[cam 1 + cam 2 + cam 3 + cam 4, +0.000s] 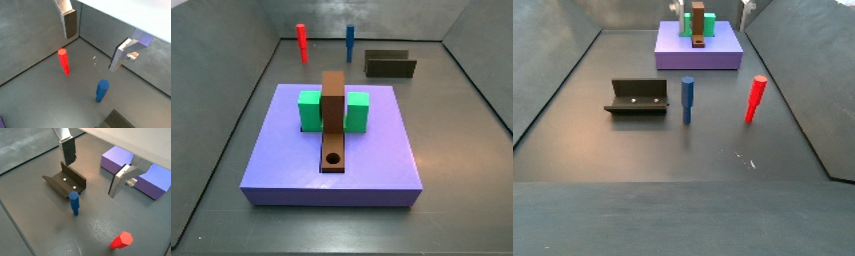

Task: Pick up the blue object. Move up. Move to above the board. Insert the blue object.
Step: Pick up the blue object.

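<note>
Gripper (pixel 93 42) first: we've got it hanging above the floor with the two silver plates spread wide and nothing between them, well clear of everything. You can see one finger (pixel 69 22) and its partner in both wrist views, and the same wide gap shows there too (pixel 93 170).

The blue object (pixel 74 203) is a slim peg standing upright on the dark floor. In a wrist view it sits just in front of the fixture (pixel 65 180), that dark L-shaped bracket, near it but we can't tell if they touch. In a side view the blue object (pixel 687 99) is clearly a little apart from the fixture (pixel 639 97), standing to its right, with the red peg (pixel 755 98) further right again. Both pegs are upright and well apart from each other. In a wrist view the red peg (pixel 64 61) and the blue one (pixel 101 90) both lie under the open gripper, neither one touched.

The board (pixel 331 125) is the brown strip with a round hole near one end, set between two green blocks (pixel 309 108) on top of the big purple base (pixel 285 160). That whole stack is well away from the pegs, which show up at the far end of the floor in that side view (pixel 350 42).
</note>
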